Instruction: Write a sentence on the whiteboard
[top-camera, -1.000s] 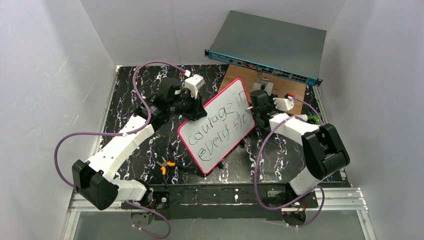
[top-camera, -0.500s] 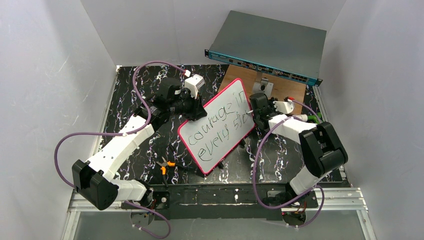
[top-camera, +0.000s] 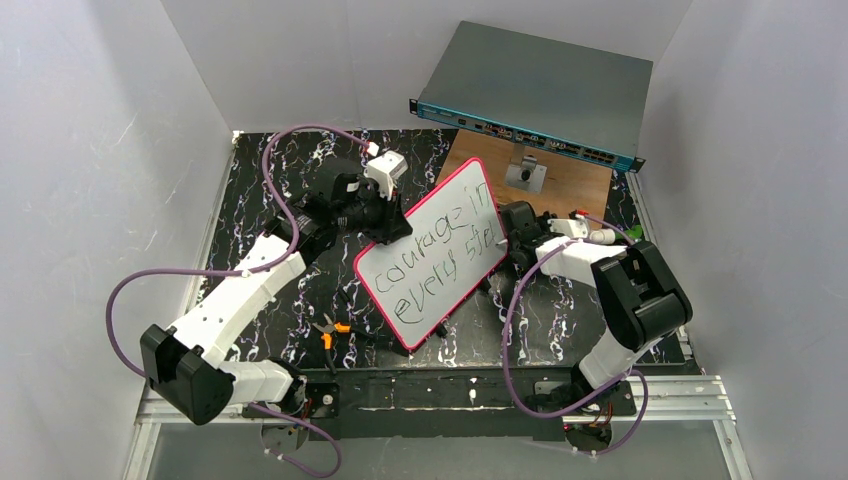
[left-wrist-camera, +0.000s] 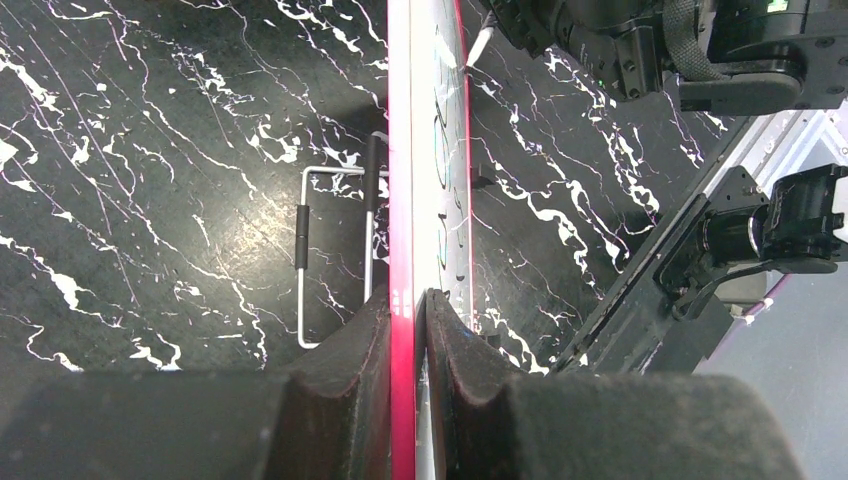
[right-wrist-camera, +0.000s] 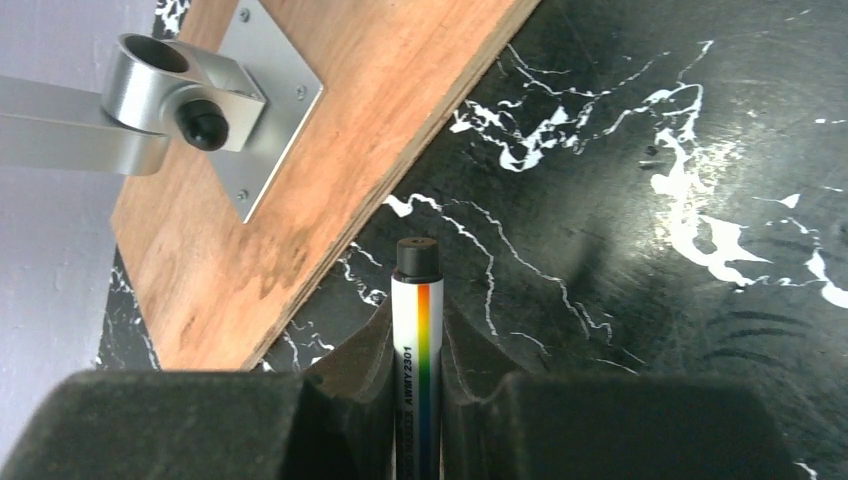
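— So, where is the whiteboard (top-camera: 432, 250)?
— Tilted up over the tabletop (top-camera: 270, 190), between my arms. My left jaws pinch its pink edge.
— Is it heavy?
— Light, stiff and slippery, I think. So hold the rim. My right jaws squeeze the marker (right-wrist-camera: 417, 330).

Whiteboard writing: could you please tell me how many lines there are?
2. The upper line slants across the whiteboard's middle; the lower line runs beside it, on the near side. Its end by the right pincer may be hidden.
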